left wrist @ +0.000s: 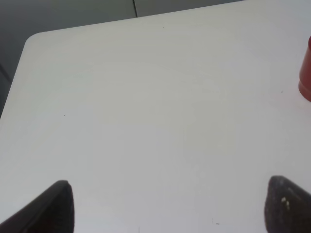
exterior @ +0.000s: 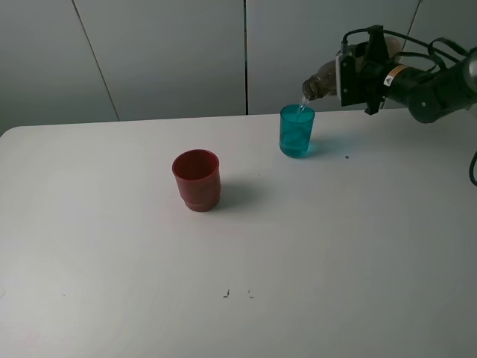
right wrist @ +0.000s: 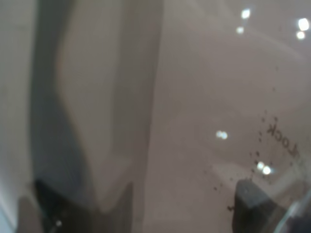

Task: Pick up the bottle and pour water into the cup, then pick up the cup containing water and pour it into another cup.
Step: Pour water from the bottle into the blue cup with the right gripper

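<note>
My right gripper [exterior: 356, 71] is shut on the smoky grey-brown bottle [exterior: 320, 80], which lies tipped almost level with its neck just over the teal cup [exterior: 297, 131]. A thin stream of water runs from the neck into that cup, which stands upright at the table's back. In the right wrist view the bottle [right wrist: 184, 121] fills the picture between the dark fingertips [right wrist: 252, 199]. The red cup [exterior: 197, 179] stands upright near the middle of the table, and its side shows in the left wrist view [left wrist: 306, 73]. My left gripper [left wrist: 167, 208] is open over bare table, left of the red cup.
The white table [exterior: 112, 246] has a rounded far-left corner [left wrist: 36, 41] and grey wall panels behind it. Small dark marks lie near the table's front edge [exterior: 227, 294]. The right arm's cables hang at the far right [exterior: 471, 168].
</note>
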Motion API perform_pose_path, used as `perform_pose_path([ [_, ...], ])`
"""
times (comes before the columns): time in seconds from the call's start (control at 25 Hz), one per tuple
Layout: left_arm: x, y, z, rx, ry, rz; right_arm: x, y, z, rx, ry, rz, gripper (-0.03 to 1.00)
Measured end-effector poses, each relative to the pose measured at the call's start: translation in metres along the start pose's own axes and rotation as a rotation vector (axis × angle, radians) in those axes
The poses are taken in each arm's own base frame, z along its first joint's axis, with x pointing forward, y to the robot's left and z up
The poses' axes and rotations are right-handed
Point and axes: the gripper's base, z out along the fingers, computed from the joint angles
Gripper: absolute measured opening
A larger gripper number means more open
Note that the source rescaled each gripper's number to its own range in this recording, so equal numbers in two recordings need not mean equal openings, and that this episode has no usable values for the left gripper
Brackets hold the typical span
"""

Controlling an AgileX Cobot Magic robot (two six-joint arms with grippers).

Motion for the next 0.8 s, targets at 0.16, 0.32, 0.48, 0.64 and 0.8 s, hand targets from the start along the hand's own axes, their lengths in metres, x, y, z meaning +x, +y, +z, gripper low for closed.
perform_pose_path([
  [0.16,0.0,0.0,0.0,0.0,0.0,0.0,-0.0002,0.0,0.0,0.0,-0.002,-0.027,0.0],
  [0.32,0.0,0.0,0.0,0.0,0.0,0.0,-0.0006,-0.0001,0.0,0.001,-0.006,-0.041,0.0],
  [0.48,0.0,0.0,0.0,0.0,0.0,0.0,-0.0015,-0.0004,0.0001,0.003,-0.01,-0.063,0.0],
  [0.64,0.0,0.0,0.0,0.0,0.0,0.0,-0.0042,-0.0011,0.0007,0.007,-0.017,-0.086,0.0],
  [0.8,0.0,0.0,0.0,0.0,0.0,0.0,-0.0049,-0.0013,0.0008,0.007,-0.019,-0.12,0.0],
])
